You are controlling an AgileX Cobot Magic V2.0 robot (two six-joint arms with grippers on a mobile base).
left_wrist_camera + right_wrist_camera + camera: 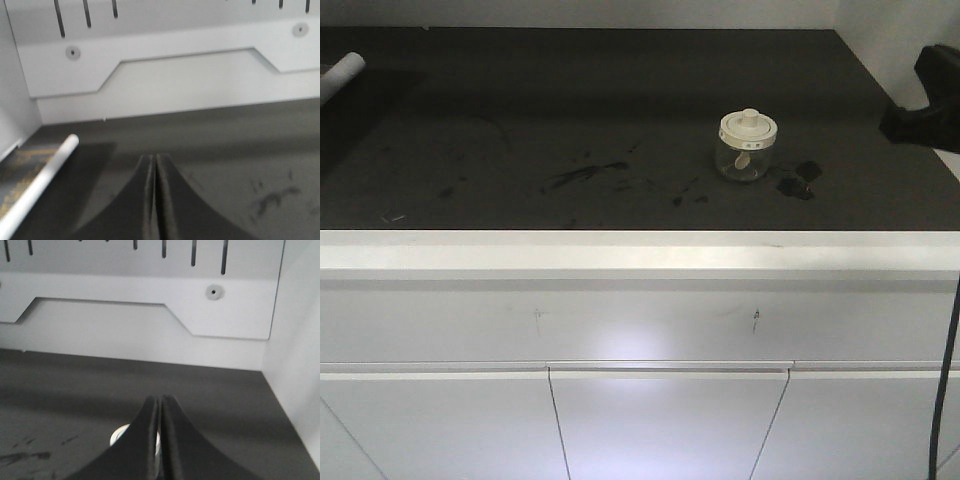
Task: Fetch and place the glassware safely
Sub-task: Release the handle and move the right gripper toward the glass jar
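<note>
Nearest, in front of the jar (748, 160), a glossy white cabinet front (665, 420) of flat panels and thin seams rises to a smooth white edge, with a dark cable (945, 400) hanging far down to the jar's right. Behind that edge lies a matte charcoal countertop (520, 100), streaked with dark smears (585, 175) to the jar's left and carrying a small shiny black blot (798, 182) just beside the jar on its right. The jar is squat, round and of clear glass. It stands upright under a cream-white lid (748, 126) with a central knob and small marks round the rim; a pale shape inside is too small to make out. A black part of the right arm (925, 95) sits apart, off to the jar's right. The right gripper (160, 400) has two black tapering fingers pressed together with nothing between them; in its wrist view a pale arc of the lid shows behind their left flank, the rest hidden. The left gripper (153, 160) is likewise closed up and empty, and its view shows no jar. Far to the jar's left lies a smooth white tube (42, 182) beside a yellowish woven patch (15, 172). Beyond the jar stands a matte white back panel (150, 335) with narrow vertical slots, a stepped cut-out and round screw heads (214, 291).
</note>
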